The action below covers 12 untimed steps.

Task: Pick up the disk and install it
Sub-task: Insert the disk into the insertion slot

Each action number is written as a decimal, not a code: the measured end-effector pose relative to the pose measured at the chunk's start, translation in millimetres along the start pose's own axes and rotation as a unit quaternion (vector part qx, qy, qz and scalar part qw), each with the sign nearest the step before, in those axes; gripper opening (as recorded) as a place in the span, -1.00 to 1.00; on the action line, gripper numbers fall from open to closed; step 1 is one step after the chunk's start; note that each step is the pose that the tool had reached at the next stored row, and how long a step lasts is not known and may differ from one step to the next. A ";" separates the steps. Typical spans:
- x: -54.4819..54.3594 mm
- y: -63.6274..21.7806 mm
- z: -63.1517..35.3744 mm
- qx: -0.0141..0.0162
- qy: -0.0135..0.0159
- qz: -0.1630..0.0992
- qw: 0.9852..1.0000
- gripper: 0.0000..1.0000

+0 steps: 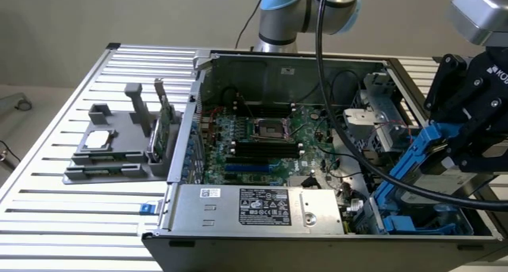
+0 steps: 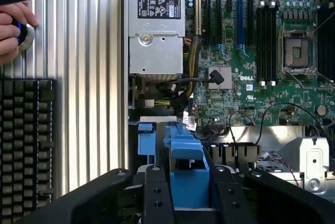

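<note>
The disk, grey with a blue plastic carrier, hangs tilted over the right end of the open computer case in the exterior view. My black gripper is shut on it from above. Between my two black fingers the wrist view shows the carrier's blue end. Just below the disk lies the case's drive bay with another blue carrier. The disk's label is partly hidden.
The motherboard and the silver power supply fill the case. A thick black cable crosses above it. A grey fixture with a chip and a green card stands at the exterior view's left. A hand and a keyboard are on the slatted table.
</note>
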<state>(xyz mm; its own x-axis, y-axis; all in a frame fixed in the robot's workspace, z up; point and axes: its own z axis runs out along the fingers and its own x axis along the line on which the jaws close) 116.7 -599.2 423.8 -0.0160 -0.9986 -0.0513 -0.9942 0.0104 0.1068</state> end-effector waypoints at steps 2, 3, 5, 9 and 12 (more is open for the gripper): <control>-0.1 0.5 -3.6 -0.002 0.001 0.000 1.000 -0.35; -0.2 0.5 -4.6 -0.003 0.002 -0.001 1.000 -0.35; -0.2 0.5 -5.2 -0.006 0.004 -0.001 1.000 -0.35; -0.2 0.3 -5.6 -0.010 0.009 -0.002 1.000 -0.35; -0.2 -1.3 -5.9 -0.013 0.011 -0.004 1.000 -0.35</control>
<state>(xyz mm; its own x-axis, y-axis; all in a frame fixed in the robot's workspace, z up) 118.7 -599.2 429.6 -0.0051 -0.9995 -0.0300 -0.9913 0.0011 0.1317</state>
